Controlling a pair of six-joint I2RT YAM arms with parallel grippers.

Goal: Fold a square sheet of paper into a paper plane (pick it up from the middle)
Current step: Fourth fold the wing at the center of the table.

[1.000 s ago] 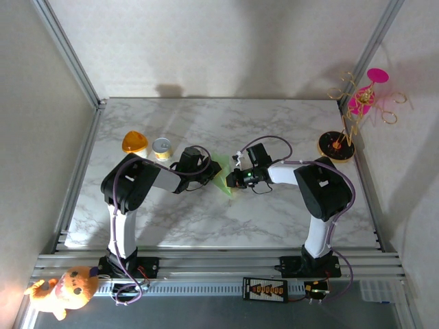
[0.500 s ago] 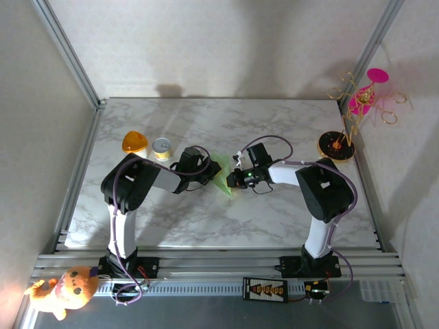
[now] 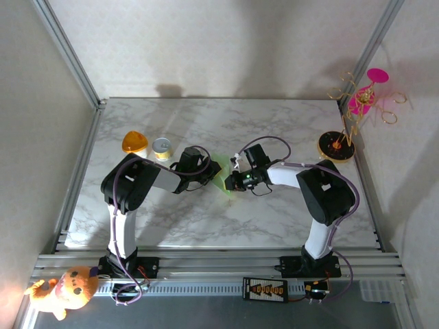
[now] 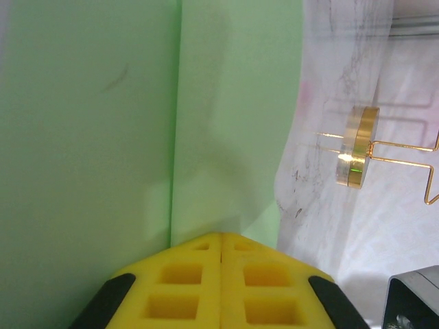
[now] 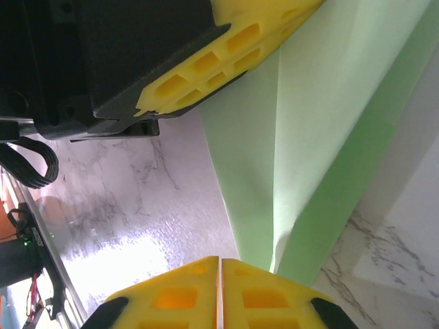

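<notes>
The pale green sheet of paper [image 3: 221,175] is folded into a narrow, creased wedge and held up over the middle of the table between both grippers. My left gripper [image 3: 211,171] is shut on its left side; in the left wrist view its yellow fingertips [image 4: 221,236] meet on the paper [image 4: 103,137] beside a long crease. My right gripper [image 3: 232,180] is slightly open on the right side. Its slightly parted tips [image 5: 219,259] are at the lower end of the folded layers [image 5: 309,123]. The left gripper's fingers [image 5: 226,55] show at the top of the right wrist view.
An orange-lidded cup [image 3: 135,142] and a small yellow tin [image 3: 162,147] stand left of the arms. A pink-and-gold ornament stand [image 3: 350,116] is at the back right; its gold base [image 4: 358,147] shows in the left wrist view. A plush toy [image 3: 65,289] lies near the front rail.
The right gripper has crept slightly left toward the left gripper, squeezing the green paper a little narrower. The left grip stays shut, the right slightly open.
</notes>
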